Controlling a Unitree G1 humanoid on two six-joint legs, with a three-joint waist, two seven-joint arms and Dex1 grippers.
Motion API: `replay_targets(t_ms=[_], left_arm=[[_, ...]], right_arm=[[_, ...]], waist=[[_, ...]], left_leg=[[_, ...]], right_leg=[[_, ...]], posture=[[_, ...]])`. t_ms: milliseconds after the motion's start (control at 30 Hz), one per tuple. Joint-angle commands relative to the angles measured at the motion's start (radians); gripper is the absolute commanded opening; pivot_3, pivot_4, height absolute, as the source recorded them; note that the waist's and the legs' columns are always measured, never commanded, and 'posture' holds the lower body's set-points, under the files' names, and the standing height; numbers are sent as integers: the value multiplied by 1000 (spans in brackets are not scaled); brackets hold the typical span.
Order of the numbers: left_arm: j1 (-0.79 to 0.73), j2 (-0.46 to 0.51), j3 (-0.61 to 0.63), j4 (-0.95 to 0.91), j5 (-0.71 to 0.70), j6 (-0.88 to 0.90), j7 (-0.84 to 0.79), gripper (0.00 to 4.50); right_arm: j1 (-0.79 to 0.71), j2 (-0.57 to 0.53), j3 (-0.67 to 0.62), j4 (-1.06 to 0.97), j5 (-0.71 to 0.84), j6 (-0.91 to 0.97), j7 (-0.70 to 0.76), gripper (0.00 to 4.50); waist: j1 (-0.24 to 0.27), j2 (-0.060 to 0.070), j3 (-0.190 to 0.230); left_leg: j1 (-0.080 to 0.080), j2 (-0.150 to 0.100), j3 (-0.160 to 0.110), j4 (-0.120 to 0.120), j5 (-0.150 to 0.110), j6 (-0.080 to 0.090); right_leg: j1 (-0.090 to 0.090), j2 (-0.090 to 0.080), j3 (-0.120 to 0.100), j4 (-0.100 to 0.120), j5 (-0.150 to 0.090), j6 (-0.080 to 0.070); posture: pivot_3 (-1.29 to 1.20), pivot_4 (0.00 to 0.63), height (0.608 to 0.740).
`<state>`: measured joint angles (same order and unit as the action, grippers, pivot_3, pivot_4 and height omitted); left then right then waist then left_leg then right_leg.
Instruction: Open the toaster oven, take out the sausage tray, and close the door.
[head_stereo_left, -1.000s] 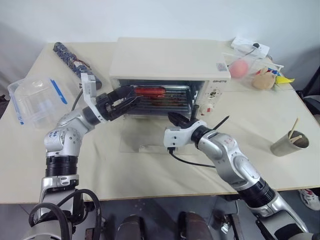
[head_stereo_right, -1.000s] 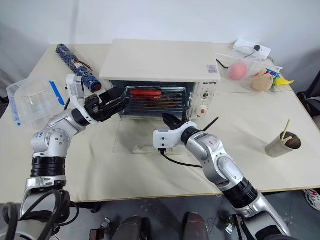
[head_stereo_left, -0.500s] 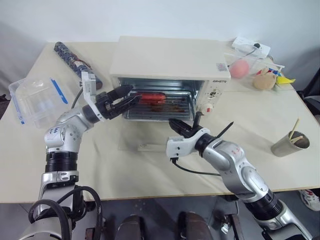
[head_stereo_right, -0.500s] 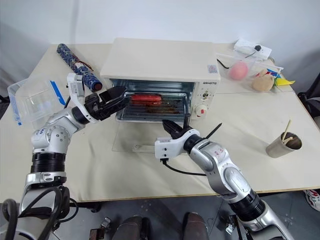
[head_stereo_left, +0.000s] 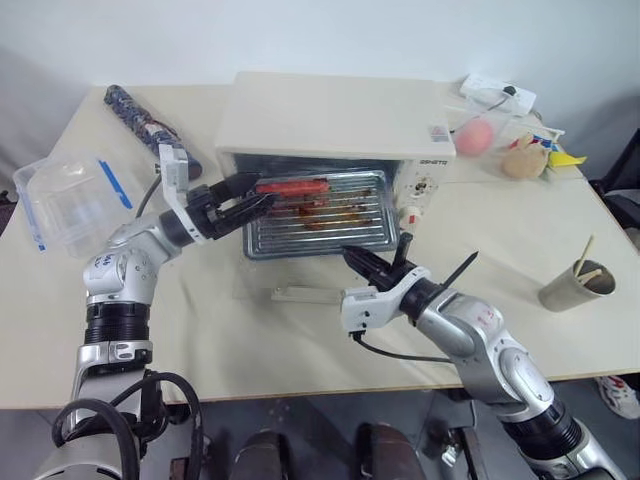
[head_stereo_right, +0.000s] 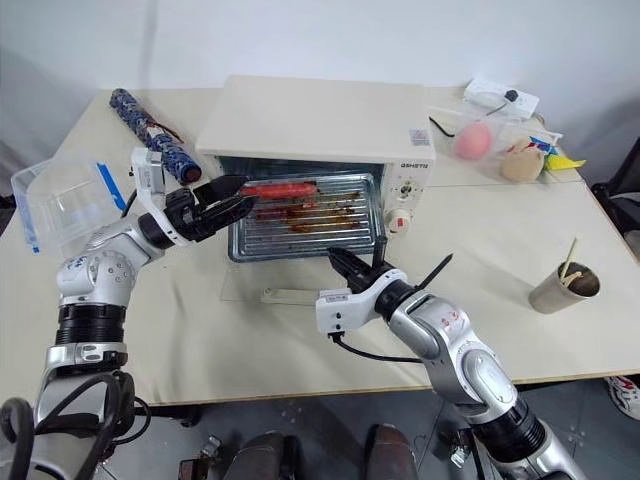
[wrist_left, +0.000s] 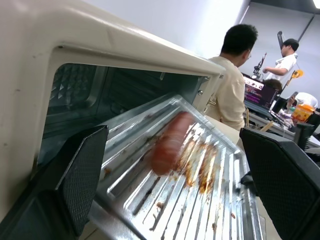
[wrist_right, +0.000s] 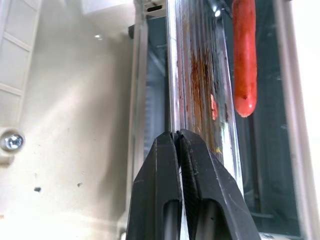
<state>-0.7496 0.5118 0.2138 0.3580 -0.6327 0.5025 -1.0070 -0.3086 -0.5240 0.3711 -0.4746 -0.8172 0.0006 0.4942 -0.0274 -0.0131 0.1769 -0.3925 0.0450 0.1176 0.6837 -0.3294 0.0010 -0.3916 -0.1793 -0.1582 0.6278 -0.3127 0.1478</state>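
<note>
Clear plastic is sitting at my far left, a lidded transparent box (head_stereo_left: 68, 200) well apart from the work. I'm holding my left gripper (head_stereo_left: 250, 196) spread fully wide and empty beside the left corner of the cream-white boxy toaster oven (head_stereo_left: 335, 125). The tinted glass door with its white bar handle (head_stereo_left: 305, 294) is lying flat on the table. The shiny ribbed silver tray with one red sausage (head_stereo_left: 318, 220) is standing partly out of the mouth, long axis across the opening, the sausage (head_stereo_left: 291, 186) lying the same way. My right gripper (head_stereo_left: 368, 266) is pinching the tray's front rim, fingers clamped. I reckon I'm mid-extraction; next I'm needing a level pull clear.
</note>
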Motion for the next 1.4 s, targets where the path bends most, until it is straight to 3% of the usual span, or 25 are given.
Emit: replay_targets(t_ms=[33,433,633,767,1133,1267,1400], left_arm=[[-15,29,24,2,9,-7,5,4500],[15,86,27,-13,-8,87,-13,4500],[47,155,38,-71,-65,301,2,4500],[48,217,28,-94,-143,599,14,4500],[39,174,178,-118,-301,1065,178,4500],[73,127,245,-146,-349,1111,265,4500],[135,104,262,-155,-498,1112,381,4500]], right_arm=[[19,-5,-44,-85,20,-29,2,25],[50,-40,-93,-109,143,-102,79,25],[68,-99,-140,-114,232,-179,106,25],[74,-148,-168,-95,308,-258,116,25],[51,-183,-176,-31,369,-358,128,25],[48,-184,-176,-21,386,-366,138,25],[46,-179,-179,-18,409,-357,152,25]], waist=[[0,0,0],[-1,0,0],[0,0,0],[1,0,0],[1,-1,0],[1,-1,0],[0,-1,0]], left_leg=[[0,0,0,0,0,0],[0,0,0,0,0,0],[0,0,0,0,0,0],[1,0,0,0,0,0],[1,0,0,0,0,0],[1,0,-1,0,0,0],[2,0,-5,0,0,0]], right_leg=[[0,0,0,0,0,0],[0,0,1,0,0,0],[0,0,1,0,0,0],[1,0,1,0,0,0],[1,0,1,0,0,0],[1,0,1,0,0,0],[1,0,2,0,0,0]], posture=[[0,150,740],[0,150,740],[0,150,740],[0,150,740],[0,150,740],[0,150,740],[0,150,740]])
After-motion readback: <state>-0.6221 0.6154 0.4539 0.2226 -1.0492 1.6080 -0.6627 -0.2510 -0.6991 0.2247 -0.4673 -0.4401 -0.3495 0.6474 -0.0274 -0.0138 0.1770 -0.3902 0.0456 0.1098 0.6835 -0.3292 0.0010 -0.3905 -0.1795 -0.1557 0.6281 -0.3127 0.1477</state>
